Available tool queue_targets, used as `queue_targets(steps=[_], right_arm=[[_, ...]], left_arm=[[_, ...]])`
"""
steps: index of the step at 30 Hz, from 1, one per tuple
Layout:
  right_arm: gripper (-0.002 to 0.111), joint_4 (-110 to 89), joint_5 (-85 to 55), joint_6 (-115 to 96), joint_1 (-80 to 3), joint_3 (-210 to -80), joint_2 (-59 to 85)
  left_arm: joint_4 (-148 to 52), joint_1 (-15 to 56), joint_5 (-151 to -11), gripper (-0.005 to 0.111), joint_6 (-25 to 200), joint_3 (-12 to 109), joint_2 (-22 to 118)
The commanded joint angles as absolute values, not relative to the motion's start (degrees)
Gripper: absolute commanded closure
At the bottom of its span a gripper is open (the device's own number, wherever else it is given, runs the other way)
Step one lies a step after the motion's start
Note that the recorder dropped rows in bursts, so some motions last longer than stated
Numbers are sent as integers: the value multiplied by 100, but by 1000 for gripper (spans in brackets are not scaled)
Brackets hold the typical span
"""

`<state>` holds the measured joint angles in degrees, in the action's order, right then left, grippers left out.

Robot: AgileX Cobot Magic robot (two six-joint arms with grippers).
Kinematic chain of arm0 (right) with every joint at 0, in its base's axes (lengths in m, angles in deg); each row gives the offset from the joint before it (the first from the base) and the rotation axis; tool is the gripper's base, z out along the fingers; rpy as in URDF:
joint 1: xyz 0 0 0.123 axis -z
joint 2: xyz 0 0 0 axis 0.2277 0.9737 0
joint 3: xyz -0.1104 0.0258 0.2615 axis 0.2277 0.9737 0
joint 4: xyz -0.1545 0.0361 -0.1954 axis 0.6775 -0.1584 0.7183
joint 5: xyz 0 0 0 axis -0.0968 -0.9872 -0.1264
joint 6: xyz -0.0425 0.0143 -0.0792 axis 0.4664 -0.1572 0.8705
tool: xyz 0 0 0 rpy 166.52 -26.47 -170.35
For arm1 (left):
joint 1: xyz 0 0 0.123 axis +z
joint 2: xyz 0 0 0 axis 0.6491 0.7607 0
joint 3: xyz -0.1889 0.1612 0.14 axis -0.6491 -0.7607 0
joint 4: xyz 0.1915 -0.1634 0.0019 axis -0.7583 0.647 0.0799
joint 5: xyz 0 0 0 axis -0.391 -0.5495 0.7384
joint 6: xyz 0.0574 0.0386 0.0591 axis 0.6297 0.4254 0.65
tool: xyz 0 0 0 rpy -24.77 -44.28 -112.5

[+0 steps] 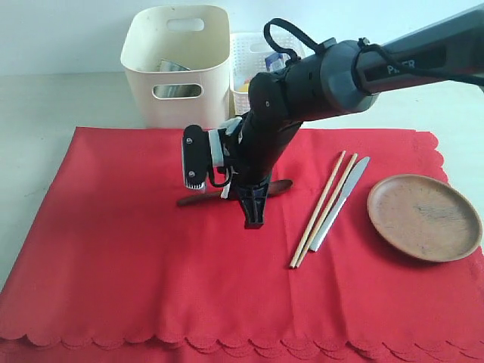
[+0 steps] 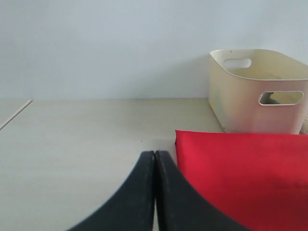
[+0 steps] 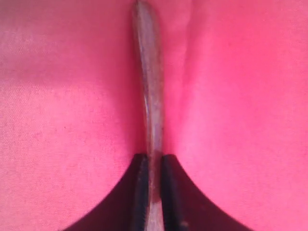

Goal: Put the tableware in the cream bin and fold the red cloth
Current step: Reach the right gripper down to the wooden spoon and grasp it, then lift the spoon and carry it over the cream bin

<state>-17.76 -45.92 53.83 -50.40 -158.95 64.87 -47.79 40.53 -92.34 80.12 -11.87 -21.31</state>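
Bright red scalloped fabric cloth [image 1: 113, 265] covers the desk's near edge; mid-cloth, my right gripper [image 3: 154, 192], jaws nearly together, pinches the brown wooden spoon [image 3: 150, 96]. Left gripper [image 2: 155, 183]: closed, empty. Risk: pinched fabric lifts too, or the spoon pivots free.

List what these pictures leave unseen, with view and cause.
- Tall cream plastic bin: exterior view, solid walls hide its contents, bar a metal glint through the handle cut-out.
- Brown wooden spoon: exterior view, the right gripper covers its middle; right wrist view, blurred, cropped by the edge.
- White perforated basket: exterior view, the right arm hides most of it.
- Left gripper: outside the exterior view; left wrist view shows only its fingertips.
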Motion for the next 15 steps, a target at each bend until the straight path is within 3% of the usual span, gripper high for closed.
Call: queue_targets(steps=[1, 9, 15], right_arm=[[108, -1772, -4820, 5381, -5183, -15852, 6364], [108, -2134, -4729, 5367, -5450, -15852, 5708], [108, -2690, -3679, 5367, -5450, -15852, 5282]], left_arm=[[-4779, 4062, -9211, 104, 7975, -1204, -2162], [-4779, 4062, -9211, 104, 7975, -1204, -2162], [-4779, 4062, -9211, 104, 7975, -1204, -2162]])
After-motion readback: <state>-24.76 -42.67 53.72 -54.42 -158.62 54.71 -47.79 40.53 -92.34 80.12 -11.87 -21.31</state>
